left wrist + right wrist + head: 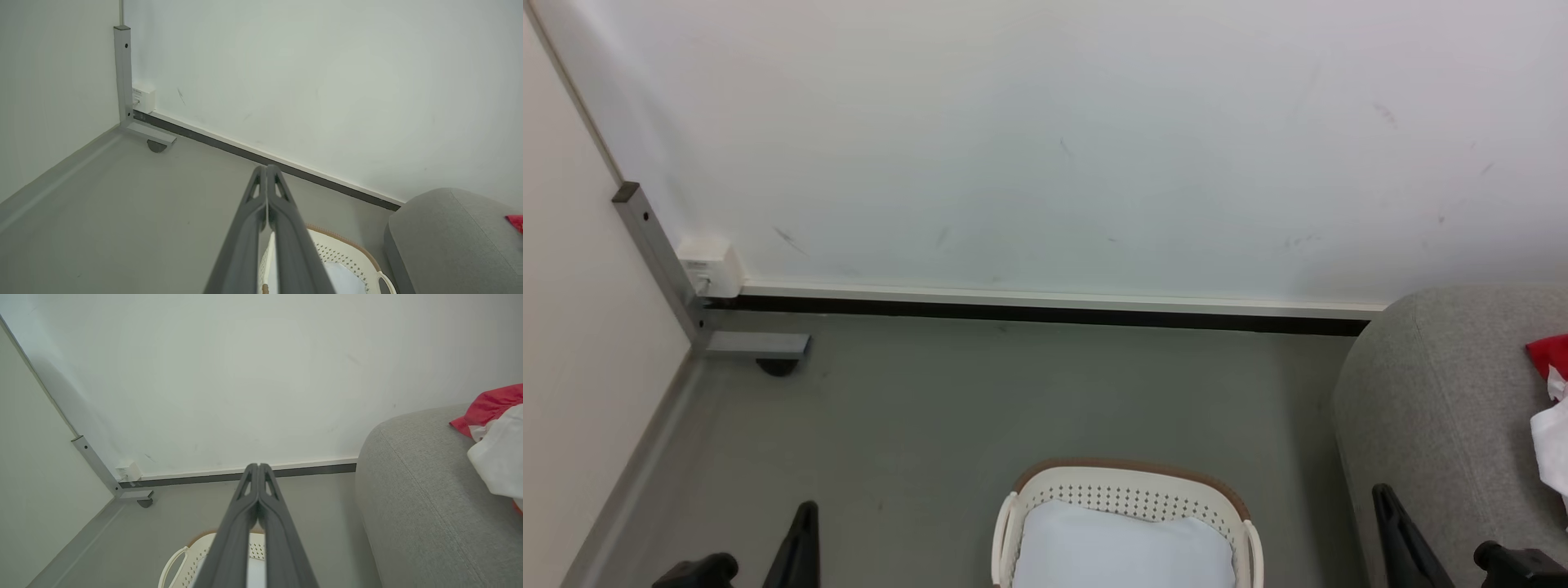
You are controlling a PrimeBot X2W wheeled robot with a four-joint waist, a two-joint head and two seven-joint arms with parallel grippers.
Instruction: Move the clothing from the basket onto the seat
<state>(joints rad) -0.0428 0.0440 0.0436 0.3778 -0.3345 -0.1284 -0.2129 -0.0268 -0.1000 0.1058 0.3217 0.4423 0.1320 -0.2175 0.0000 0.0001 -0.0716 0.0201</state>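
The clothing (pixel 495 437) is seen crumpled on the seat (pixel 412 506), at the right edge of the right wrist view: a red fold lies above and a soft white panel is bunched loosely below it. The seat is upholstered in grey woven fabric, with a rounded end and a seam line stitched along its top. The basket (pixel 1129 495) is set on the smooth grey floor (pixel 1013 392), near the seat's end. It is oval and made of white plastic, its wall is pierced by rows of small holes, its rim is edged in brown, and loop handles are moulded at its sides. A smooth, pale white-blue liner (pixel 1123 547) is laid inside it. The left gripper (pixel 266 168) is held above the floor, its two long dark fingers pressed together at the tips with nothing between them. The right gripper (pixel 258 465) is likewise closed tip to tip and empty, with the basket seen beneath it. Behind, a matt white wall (pixel 1054 147) is lightly scuffed.
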